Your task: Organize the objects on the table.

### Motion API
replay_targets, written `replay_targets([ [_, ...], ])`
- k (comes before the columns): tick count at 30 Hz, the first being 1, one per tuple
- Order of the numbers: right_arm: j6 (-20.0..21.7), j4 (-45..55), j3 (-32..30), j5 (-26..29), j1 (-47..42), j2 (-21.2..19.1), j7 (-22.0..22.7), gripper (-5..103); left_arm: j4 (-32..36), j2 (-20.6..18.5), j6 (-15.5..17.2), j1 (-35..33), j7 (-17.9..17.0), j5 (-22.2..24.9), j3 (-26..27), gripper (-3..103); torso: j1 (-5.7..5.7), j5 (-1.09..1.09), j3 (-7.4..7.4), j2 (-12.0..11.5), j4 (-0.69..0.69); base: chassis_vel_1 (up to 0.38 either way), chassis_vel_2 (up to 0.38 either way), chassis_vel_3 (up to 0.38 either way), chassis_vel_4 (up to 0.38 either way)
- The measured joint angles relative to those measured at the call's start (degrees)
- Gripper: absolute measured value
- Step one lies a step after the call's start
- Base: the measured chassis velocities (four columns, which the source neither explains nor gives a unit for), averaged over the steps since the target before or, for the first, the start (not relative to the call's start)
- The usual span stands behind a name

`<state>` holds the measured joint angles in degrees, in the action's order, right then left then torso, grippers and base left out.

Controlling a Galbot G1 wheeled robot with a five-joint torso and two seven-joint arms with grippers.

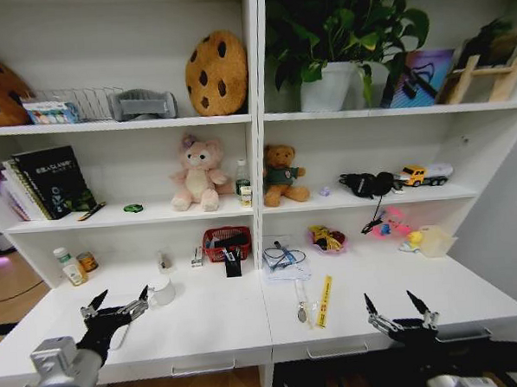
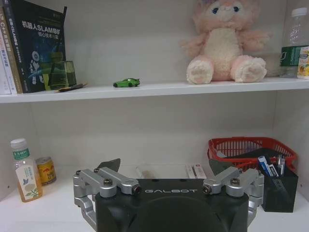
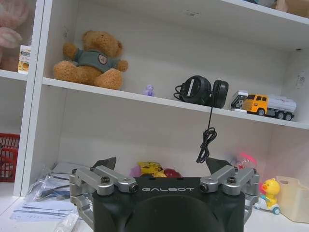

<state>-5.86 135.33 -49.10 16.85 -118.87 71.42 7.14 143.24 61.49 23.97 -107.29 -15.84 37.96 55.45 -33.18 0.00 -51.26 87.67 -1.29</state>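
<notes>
Both the left gripper (image 1: 119, 303) and right gripper (image 1: 400, 311) hover with fingers apart above the table (image 1: 222, 321); beyond the left fingers sits a green toy car (image 2: 126, 83).

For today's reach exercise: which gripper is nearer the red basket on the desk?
Left. The left gripper hovers just left of the red basket; the right gripper is farther off, on the desk's right side.
</notes>
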Motion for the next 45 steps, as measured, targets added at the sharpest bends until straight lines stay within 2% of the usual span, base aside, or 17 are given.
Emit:
replay_targets([
  [18,0.1,-0.1,0.1,0.1,0.1,-0.1,0.0,100,0.0,0.0,0.0,0.0,0.0,0.0,0.0,100,-0.01,0.00,0.00,0.0,0.00,0.068,0.074,-0.072,-0.076],
  [20,0.1,-0.1,0.1,0.1,0.2,-0.1,0.0,100,0.0,0.0,0.0,0.0,0.0,0.0,0.0,100,0.01,0.03,0.00,0.0,-0.01,0.219,0.243,-0.216,-0.244],
  [23,0.1,-0.1,0.1,0.1,0.2,-0.1,0.0,100,0.0,0.0,0.0,0.0,0.0,0.0,0.0,100,-0.01,-0.05,0.00,0.0,0.01,0.240,0.238,-0.263,-0.227],
  [25,0.1,-0.2,0.1,0.2,0.2,-0.1,0.0,100,0.0,0.0,0.0,0.0,0.0,0.0,0.0,100,0.00,0.02,0.00,0.0,0.00,0.251,0.257,-0.253,-0.258],
  [34,0.1,-0.2,0.1,0.2,0.2,-0.1,0.0,100,0.0,0.0,0.0,0.0,0.0,0.0,0.0,100,0.01,-0.03,0.01,0.0,-0.01,0.312,0.308,-0.315,-0.315],
  [38,0.1,-0.2,0.1,0.2,0.2,-0.1,0.0,100,0.0,0.0,0.0,0.0,0.0,0.0,0.0,100,0.00,0.03,0.00,0.0,0.00,0.355,0.373,-0.378,-0.351],
  [40,0.1,-0.2,0.1,0.2,0.2,-0.1,0.0,100,0.0,0.0,0.0,0.0,0.0,0.0,0.0,100,0.00,-0.05,0.00,0.0,0.00,0.338,0.362,-0.359,-0.342],
  [45,0.1,-0.2,0.1,0.2,0.2,-0.1,0.0,100,0.0,0.0,0.0,0.0,-0.1,0.0,0.0,100,0.00,-0.04,0.01,0.0,-0.01,0.254,0.279,-0.268,-0.256],
])
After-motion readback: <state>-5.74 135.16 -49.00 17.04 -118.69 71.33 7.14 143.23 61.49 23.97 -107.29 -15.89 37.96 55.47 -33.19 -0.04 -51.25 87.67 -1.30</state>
